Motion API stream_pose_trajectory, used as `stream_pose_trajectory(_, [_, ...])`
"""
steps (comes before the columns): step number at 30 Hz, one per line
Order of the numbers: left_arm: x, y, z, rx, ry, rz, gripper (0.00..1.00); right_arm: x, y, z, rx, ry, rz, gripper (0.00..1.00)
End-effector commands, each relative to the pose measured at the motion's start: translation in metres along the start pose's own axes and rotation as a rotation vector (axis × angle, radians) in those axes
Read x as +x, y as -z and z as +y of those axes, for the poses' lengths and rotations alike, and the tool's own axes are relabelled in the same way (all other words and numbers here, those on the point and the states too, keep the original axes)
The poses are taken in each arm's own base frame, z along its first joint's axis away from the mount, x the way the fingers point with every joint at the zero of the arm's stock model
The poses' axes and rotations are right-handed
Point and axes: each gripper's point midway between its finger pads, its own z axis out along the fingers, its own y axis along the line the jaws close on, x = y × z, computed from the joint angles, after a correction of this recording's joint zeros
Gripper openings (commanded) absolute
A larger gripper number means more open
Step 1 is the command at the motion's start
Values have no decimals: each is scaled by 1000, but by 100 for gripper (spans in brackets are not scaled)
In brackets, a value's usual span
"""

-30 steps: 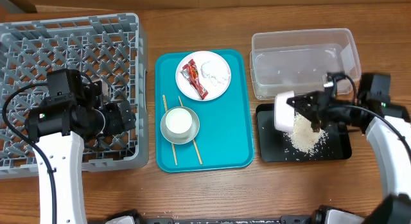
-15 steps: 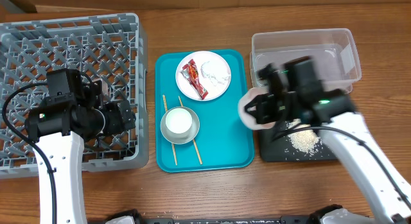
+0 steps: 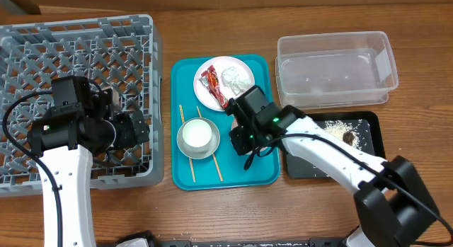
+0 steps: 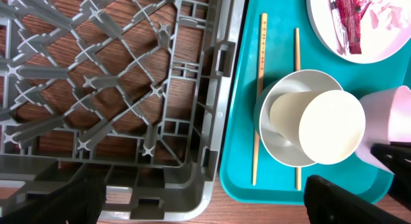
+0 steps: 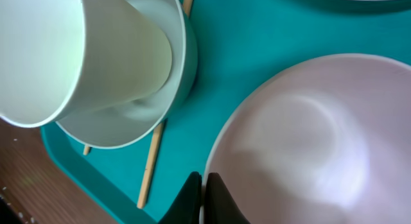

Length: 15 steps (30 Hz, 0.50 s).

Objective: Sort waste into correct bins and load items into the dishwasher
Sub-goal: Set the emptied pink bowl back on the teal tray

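Wood-grain bench (image 3: 212, 219) runs along the near edge, and just beyond it the teal tray (image 3: 265, 173) carries most of what is left to sort. A second ago the right jaws held a pale bowl tipped over the black tray (image 3: 376, 144) at the right, with rice heaped beneath it. Since then the arm has swung left, and the emptied bowl (image 5: 289, 140) now hangs low over the right half of the teal tray; whether it touches, I cannot tell. The right jaws are closed on its rim: in the wrist view the dark tips pinch the bowl's near edge, its inside seemingly turned to the camera. I judge the rice step done and this bowl ready for the rack.

Just left of it the white cup (image 3: 196, 134) stands upright in the second bowl (image 3: 214, 144), which sits across the two chopsticks (image 3: 190, 169). The left jaws are spread wide and empty over the near right corner of the grey dish rack (image 3: 78, 49), unchanged over that second.

Farther right, rice (image 3: 338, 127) and the brown lump (image 3: 348, 137) lie in the black tray. Farther back, the plate (image 3: 244, 95) holds the red wrapper (image 3: 212, 88) and the tissue (image 3: 235, 78), both not yet binned. Farthest, I can make out nothing in the clear tub (image 3: 386, 59).
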Motion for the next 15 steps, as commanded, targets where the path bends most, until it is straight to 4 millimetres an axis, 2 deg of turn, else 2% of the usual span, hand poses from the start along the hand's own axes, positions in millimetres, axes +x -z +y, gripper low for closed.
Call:
stream_pose_trajectory(1, [-7, 6, -2, 10, -14, -26, 100, -7, 3, -3, 25, 3, -19, 15])
stream_pose_trajectory(4, [-7, 6, -2, 10, -14, -26, 100, -9, 11, -1, 26, 1, -20, 22])
stream_pose_trajectory(8, [-7, 6, -2, 10, -14, -26, 100, -30, 42, 5, 40, 2, -56, 29])
stream_pose_trajectory(12, [-7, 6, -2, 10, -14, -26, 100, -71, 88, 14, 81, 21, -155, 41])
stream_pose_trajectory(15, [-7, 6, -2, 10, -14, -25, 100, -104, 114, 22, 97, 75, -267, 53])
